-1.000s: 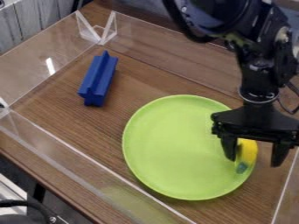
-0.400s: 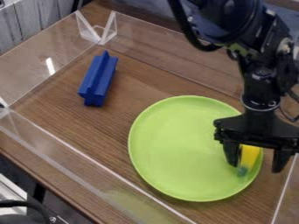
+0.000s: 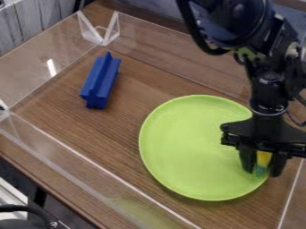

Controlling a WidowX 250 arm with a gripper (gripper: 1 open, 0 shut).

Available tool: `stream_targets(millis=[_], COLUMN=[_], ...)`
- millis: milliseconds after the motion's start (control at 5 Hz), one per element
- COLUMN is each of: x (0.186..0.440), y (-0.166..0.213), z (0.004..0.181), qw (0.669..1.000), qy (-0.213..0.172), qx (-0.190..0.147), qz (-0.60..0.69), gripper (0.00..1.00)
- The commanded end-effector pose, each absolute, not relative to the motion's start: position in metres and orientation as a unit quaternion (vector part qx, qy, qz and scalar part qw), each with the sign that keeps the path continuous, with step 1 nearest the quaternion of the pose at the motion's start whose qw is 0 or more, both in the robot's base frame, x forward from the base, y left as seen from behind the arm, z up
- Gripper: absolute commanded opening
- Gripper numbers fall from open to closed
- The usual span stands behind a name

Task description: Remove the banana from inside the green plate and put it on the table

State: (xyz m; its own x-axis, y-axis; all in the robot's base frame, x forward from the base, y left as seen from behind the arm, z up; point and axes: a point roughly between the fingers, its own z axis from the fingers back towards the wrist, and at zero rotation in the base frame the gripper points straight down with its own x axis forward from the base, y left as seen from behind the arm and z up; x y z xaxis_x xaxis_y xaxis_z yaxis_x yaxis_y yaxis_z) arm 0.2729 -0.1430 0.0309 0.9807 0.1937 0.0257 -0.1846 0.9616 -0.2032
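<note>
Yellow shows between the black fingers: that is the banana (image 3: 262, 164), small and smooth, mostly hidden by the gripper (image 3: 262, 167). Its jaws have come together on it, one finger to either side, so they stand only about as far apart as the fruit is thick. From where I stand I can make out a strip of its yellow side, with a greenish tip at the lower end; the upper part is covered. It is at the right edge of the plate (image 3: 191, 148), low over the green, and I can't tell whether its underside still touches.

The plate lies flat, round and lime green, toward the near right of the table (image 3: 72, 125), the arm (image 3: 257, 58) reaching over its right side from the far right. Brown wood grain shows around it. Well apart from the plate, at the far left, lies a blue block (image 3: 100, 82), long and ridged, and beyond that stands a clear bracket (image 3: 100, 29). Low see-through walls (image 3: 72, 165) run along the table's sides. Dark cable (image 3: 27, 209) loops at the near left corner.
</note>
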Motion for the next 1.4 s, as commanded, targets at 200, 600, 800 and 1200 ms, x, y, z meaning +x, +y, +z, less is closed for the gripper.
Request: stream_targets(millis=[200,600,800,1200], x=[0.280,0.278,0.277,0.275], y=[-0.153,-0.157,-0.159,-0.159], z=[0.049,0.055,0.057,0.062], qw=[0.990,0.990,0.990,0.990], qy=[-0.036,-0.024,-0.018,-0.008], qx=[-0.115,-0.121,-0.124,-0.125], qz=[0.079,0.075,0.071,0.062], gripper=[0.00,0.00,0.00,0.00])
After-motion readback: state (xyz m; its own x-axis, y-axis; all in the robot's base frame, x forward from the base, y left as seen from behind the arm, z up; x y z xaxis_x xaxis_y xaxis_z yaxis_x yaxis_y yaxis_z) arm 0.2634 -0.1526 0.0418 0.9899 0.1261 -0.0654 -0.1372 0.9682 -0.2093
